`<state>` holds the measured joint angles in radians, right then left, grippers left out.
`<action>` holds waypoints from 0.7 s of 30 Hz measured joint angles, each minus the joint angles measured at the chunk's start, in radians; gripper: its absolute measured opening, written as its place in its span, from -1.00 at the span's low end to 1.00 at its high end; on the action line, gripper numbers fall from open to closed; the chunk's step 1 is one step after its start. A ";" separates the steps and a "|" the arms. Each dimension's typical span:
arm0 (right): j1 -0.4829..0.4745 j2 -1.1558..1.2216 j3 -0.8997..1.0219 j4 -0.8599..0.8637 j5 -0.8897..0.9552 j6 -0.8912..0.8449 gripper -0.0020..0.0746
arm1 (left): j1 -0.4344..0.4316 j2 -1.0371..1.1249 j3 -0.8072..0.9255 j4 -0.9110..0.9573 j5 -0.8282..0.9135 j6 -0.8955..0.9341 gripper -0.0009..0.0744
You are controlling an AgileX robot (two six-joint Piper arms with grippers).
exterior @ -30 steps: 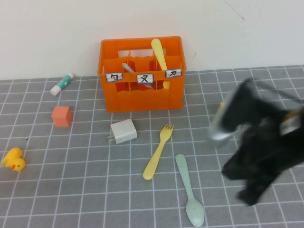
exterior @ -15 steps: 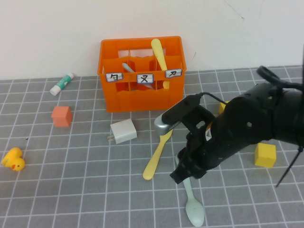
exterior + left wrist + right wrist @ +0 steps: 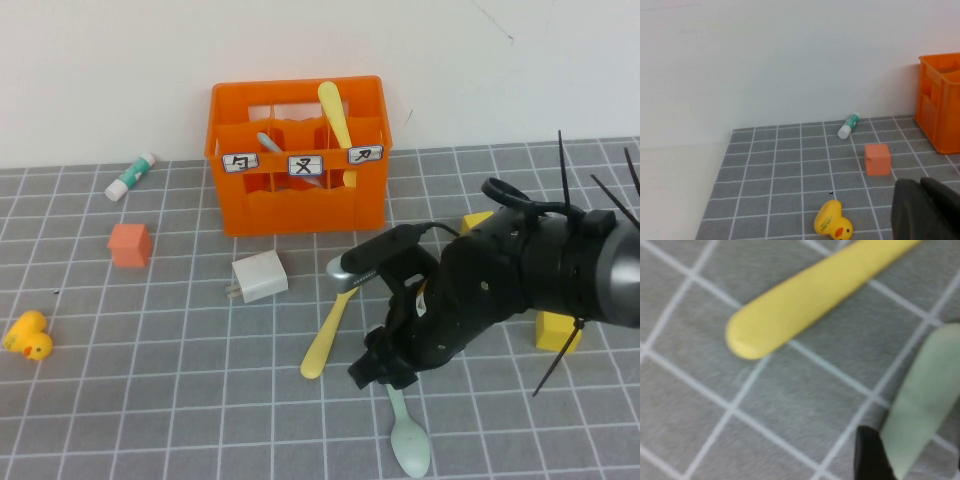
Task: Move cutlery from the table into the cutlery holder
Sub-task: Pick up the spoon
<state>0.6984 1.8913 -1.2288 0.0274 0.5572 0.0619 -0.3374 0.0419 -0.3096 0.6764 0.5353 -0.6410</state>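
Note:
The orange cutlery holder [image 3: 296,195] stands at the back of the table [image 3: 150,400], with a yellow knife [image 3: 335,115] and a grey utensil [image 3: 270,143] standing in it. A yellow fork [image 3: 335,320] and a mint-green spoon [image 3: 408,440] lie on the mat in front. My right gripper [image 3: 385,372] is low over the spoon's handle [image 3: 922,395], open, with one finger [image 3: 870,455] beside the handle and the fork's handle end [image 3: 805,300] close by. My left gripper [image 3: 927,210] is shut and holds nothing, off to the left near the duck; the high view does not show it.
A white charger plug [image 3: 260,277] lies left of the fork. An orange cube [image 3: 131,244], a white-and-green tube [image 3: 131,176] and a yellow duck [image 3: 28,335] sit on the left side. Two yellow cubes [image 3: 557,328] [image 3: 478,220] lie by the right arm. A white wall backs the table.
My right arm swung in from the right and came down over the spoon's handle, and its jaws opened. The left arm and the objects have not moved.

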 joint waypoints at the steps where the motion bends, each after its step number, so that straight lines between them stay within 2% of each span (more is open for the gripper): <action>1: -0.004 0.005 0.000 -0.002 0.000 0.005 -0.01 | 0.000 0.000 0.000 0.000 0.000 0.000 -0.98; 9: -0.015 0.016 -0.004 -0.007 0.000 0.019 -0.01 | 0.000 0.000 0.000 0.002 0.000 -0.002 -0.98; 16: -0.015 0.016 -0.007 -0.004 0.020 -0.038 -0.02 | 0.000 0.000 0.000 0.002 0.000 -0.002 -0.98; 21: -0.015 0.018 -0.007 -0.004 0.037 -0.108 -0.20 | 0.000 0.000 0.000 0.006 0.000 -0.002 -0.98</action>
<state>0.6833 1.9093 -1.2362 0.0233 0.5939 -0.0457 -0.3374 0.0419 -0.3096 0.6821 0.5353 -0.6426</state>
